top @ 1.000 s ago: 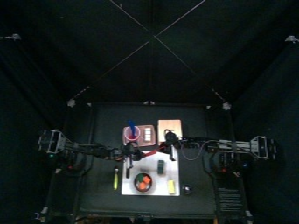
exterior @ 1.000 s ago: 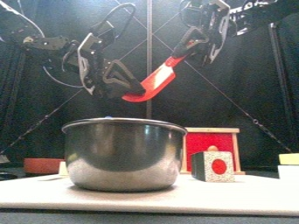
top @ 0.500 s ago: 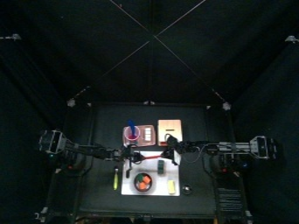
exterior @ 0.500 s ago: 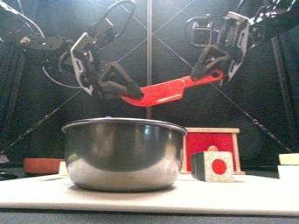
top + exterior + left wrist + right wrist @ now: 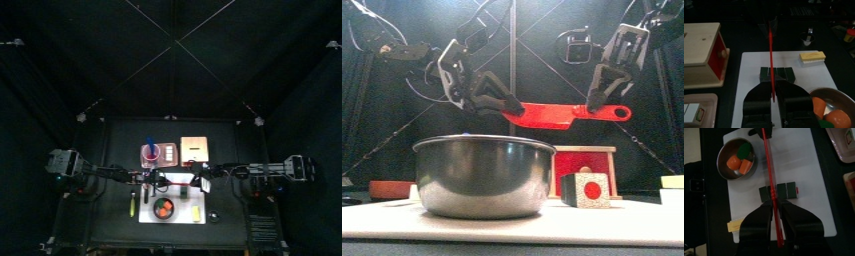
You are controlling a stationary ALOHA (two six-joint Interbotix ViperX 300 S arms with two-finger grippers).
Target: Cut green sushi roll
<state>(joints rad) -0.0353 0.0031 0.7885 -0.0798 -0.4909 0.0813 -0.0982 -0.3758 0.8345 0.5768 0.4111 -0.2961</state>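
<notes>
A red knife (image 5: 556,113) hangs level above the table, spanning both grippers. My left gripper (image 5: 509,103) is shut on its blade end, and in the left wrist view (image 5: 773,84) the knife (image 5: 771,50) runs edge-on between the jaws. My right gripper (image 5: 604,104) is at the handle end, with the knife (image 5: 767,163) lined up between its fingers (image 5: 757,215). Whether it still grips does not show. The green sushi roll (image 5: 779,191) lies on the white cutting board (image 5: 811,173), under the knife (image 5: 776,74). From the front it shows end-on (image 5: 585,188).
A metal bowl (image 5: 485,175) with orange and green pieces (image 5: 737,159) stands on the board's front left corner. A wooden box with a red face (image 5: 585,165) sits behind the roll, and a yellow block (image 5: 813,56) lies on the board's right edge.
The knife swung from steeply tilted to level. My right gripper moved right and down with the handle, and my left gripper kept the blade end.
</notes>
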